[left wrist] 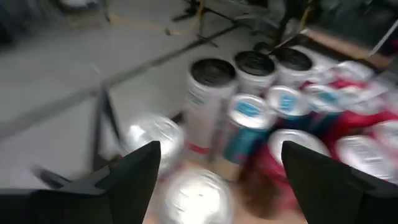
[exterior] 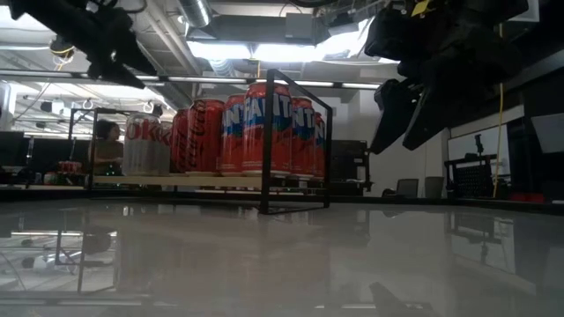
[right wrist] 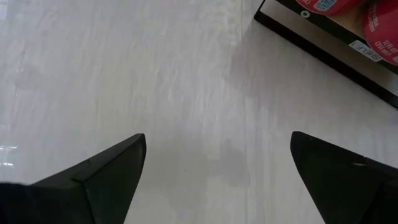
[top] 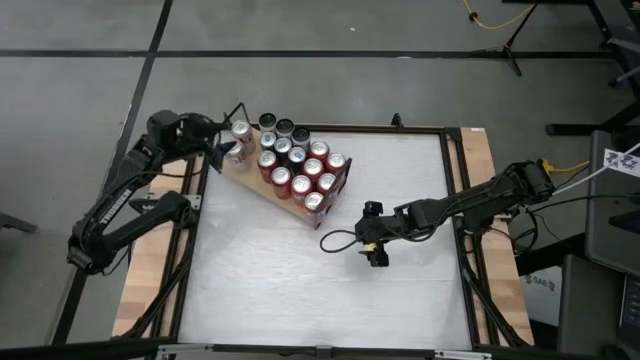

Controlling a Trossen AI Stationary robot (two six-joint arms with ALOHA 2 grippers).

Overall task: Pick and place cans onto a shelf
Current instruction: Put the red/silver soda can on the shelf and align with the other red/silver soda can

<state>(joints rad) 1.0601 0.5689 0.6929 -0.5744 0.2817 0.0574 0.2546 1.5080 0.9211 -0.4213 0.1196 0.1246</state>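
Note:
Many cans (top: 295, 165), mostly red with a few slim silver or blue-and-silver ones, stand upright in a tight group on the wooden shelf (top: 243, 172) at the table's far left; the low view shows the cans (exterior: 256, 132) inside the shelf's thin black frame (exterior: 267, 150). My left gripper (top: 222, 148) is open above the shelf's left end, over two silver can tops (left wrist: 198, 198), and touches nothing that I can see. My right gripper (top: 375, 248) is open and empty above the white tabletop, right of the shelf; its wrist view shows the shelf's corner (right wrist: 323, 37).
A black cable (top: 335, 240) loops above the tabletop beside my right gripper. Wooden strips (top: 145, 290) and a black frame run along the table's sides. The near half of the white tabletop (top: 320, 300) is bare.

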